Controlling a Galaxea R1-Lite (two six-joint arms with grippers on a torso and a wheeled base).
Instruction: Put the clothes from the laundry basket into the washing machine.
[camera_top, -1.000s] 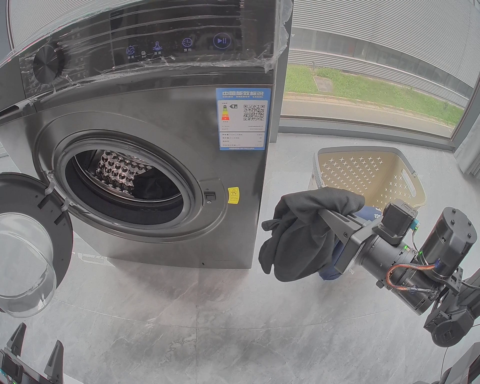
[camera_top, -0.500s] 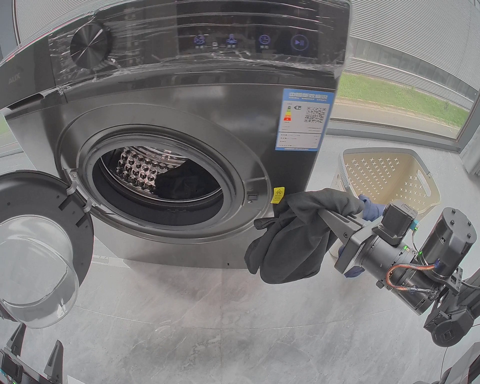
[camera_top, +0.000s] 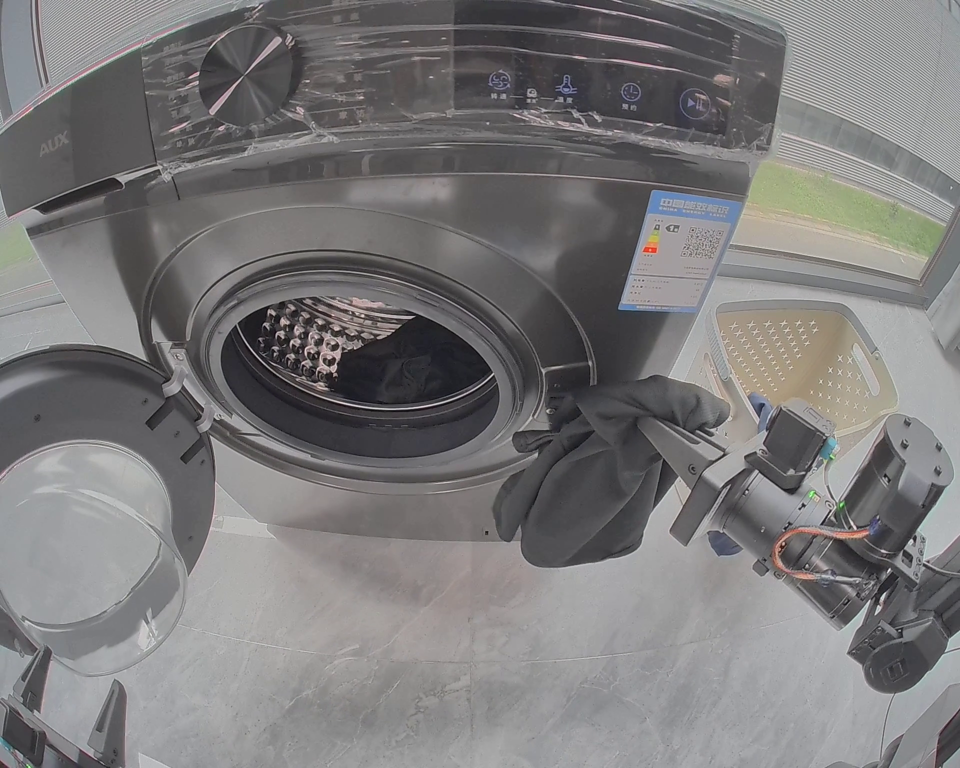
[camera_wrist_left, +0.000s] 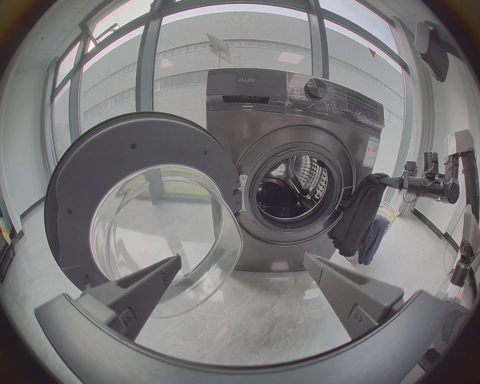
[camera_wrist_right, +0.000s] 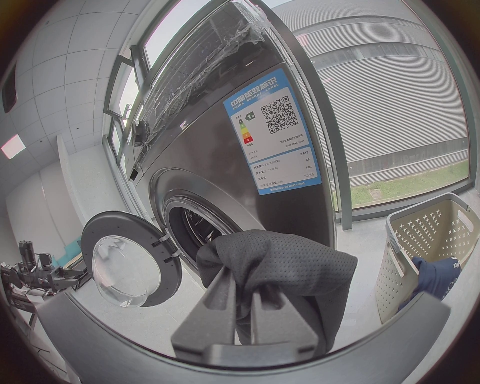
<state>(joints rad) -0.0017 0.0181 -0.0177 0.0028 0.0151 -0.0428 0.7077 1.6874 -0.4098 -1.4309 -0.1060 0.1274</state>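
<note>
Dark garment (camera_top: 590, 470) tight in right end effector (camera_wrist_right: 245, 292) near blue-labelled washing machine (camera_top: 400, 210); left end effector (camera_wrist_left: 241, 259) open.

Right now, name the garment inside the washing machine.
The black garment in the steel drum; the dark grey mesh garment hangs from the right claw, the blue one near the beige basket.

Cannot see the tips of the right gripper (camera_top: 650, 438), buried in the dark garment (camera_top: 590, 490). Cannot trace the blue garment (camera_top: 757, 408) at three o'clock, mostly behind that gripper.
</note>
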